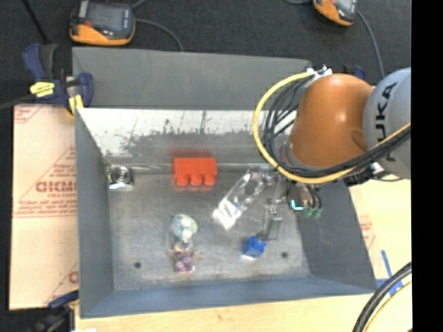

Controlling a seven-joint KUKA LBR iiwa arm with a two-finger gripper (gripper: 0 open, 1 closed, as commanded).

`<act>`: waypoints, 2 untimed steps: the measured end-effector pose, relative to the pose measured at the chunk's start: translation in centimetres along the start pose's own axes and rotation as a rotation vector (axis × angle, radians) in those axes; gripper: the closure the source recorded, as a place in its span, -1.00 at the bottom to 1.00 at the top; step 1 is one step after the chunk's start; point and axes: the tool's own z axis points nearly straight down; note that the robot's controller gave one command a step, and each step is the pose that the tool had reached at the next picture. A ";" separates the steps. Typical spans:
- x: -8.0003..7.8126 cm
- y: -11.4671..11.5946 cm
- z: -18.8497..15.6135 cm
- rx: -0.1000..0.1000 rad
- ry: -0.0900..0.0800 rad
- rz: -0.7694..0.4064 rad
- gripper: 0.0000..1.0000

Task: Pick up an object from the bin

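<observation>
The gripper (271,216) hung low inside the grey bin (97,185), and whether it was open, or gripping anything, could not be told. Just beside it lay a small blue piece (254,247) and a clear plastic piece (232,206), probably the picks it was positioned for. Farther off sat an orange block (194,171), a glassy trinket (183,230) and, farthest, a metal ring (120,177).

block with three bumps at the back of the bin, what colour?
The block is plain orange-red; the camera view shows it best.
</observation>
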 end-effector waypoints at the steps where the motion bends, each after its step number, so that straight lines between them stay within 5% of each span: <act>1: 3.3 -2.4 12.7 0.002 0.003 -0.066 -1.00; 2: -4.5 -4.1 13.7 0.001 -0.003 -0.049 -1.00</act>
